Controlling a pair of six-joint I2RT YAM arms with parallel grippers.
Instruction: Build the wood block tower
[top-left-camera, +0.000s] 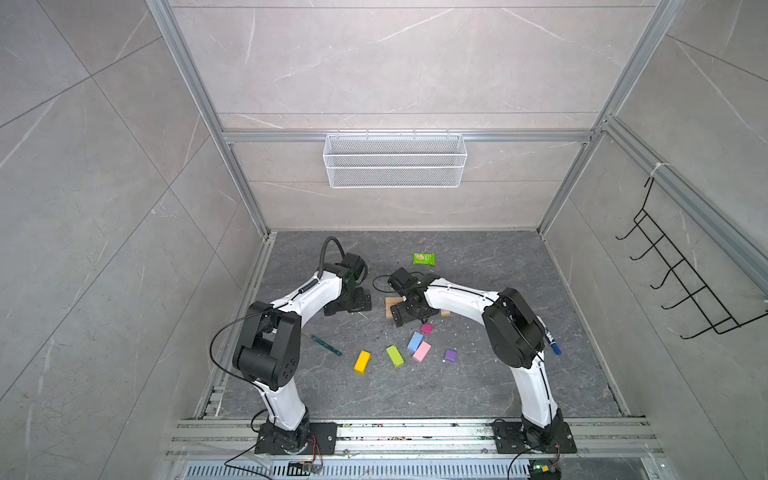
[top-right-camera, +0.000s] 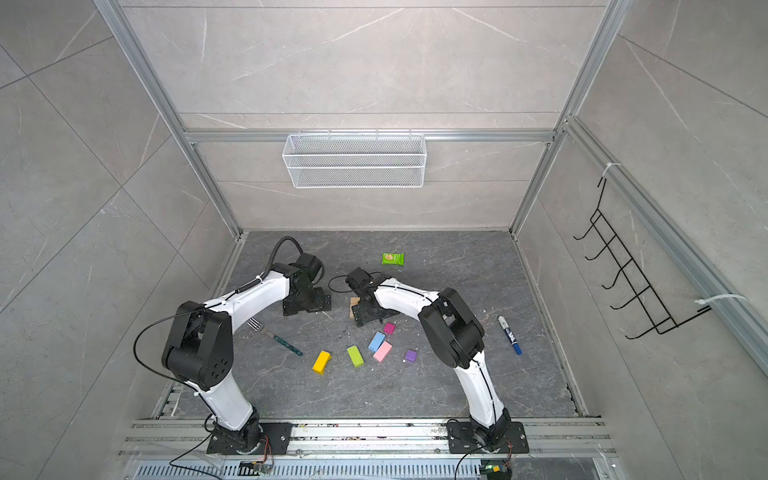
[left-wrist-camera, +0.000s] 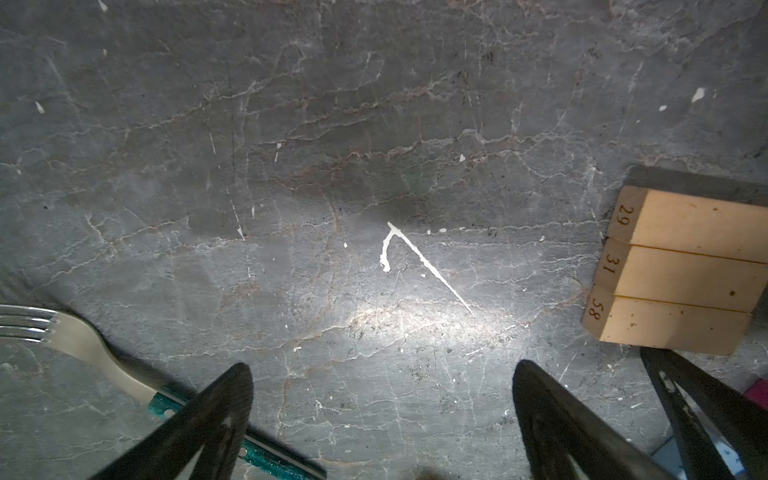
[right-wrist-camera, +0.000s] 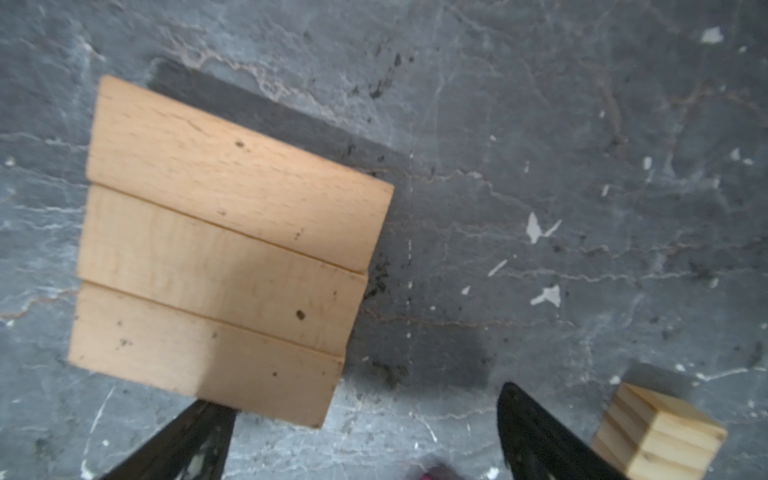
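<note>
From the left wrist, my left pincer (left-wrist-camera: 382, 365) hangs released over the bare, veined dark stone table (left-wrist-camera: 291, 124), with nothing between its fingers. The tan bars (left-wrist-camera: 681, 270), three lying flat side by side, show end faces numbered 29, 31 and 58, which no other view shows. A steel fork (left-wrist-camera: 83, 345) with a teal handle lies well apart from the bars. From the right wrist, my right pincer (right-wrist-camera: 361, 399) is released too and grips nothing. One fingertip is hidden just beside the nearest bar's long edge, and I cannot tell whether it touches. Grain and dark specks mark the bars' smooth tops, and a small tan cube (right-wrist-camera: 660, 436) stands near their end. In both top views my right arm covers most of the bars, a single layer, not yet a tower. Nearer my bases than the bars lie the magenta block (top-left-camera: 426, 329), light blue block (top-left-camera: 414, 341), pink block (top-left-camera: 422, 351), lime block (top-left-camera: 395, 356), yellow block (top-left-camera: 362, 361) and purple block (top-left-camera: 451, 355). The green snack packet (top-left-camera: 424, 258) lies beyond the bars. In a top view a blue marker (top-right-camera: 510, 334) shows whole, well apart from them.
</note>
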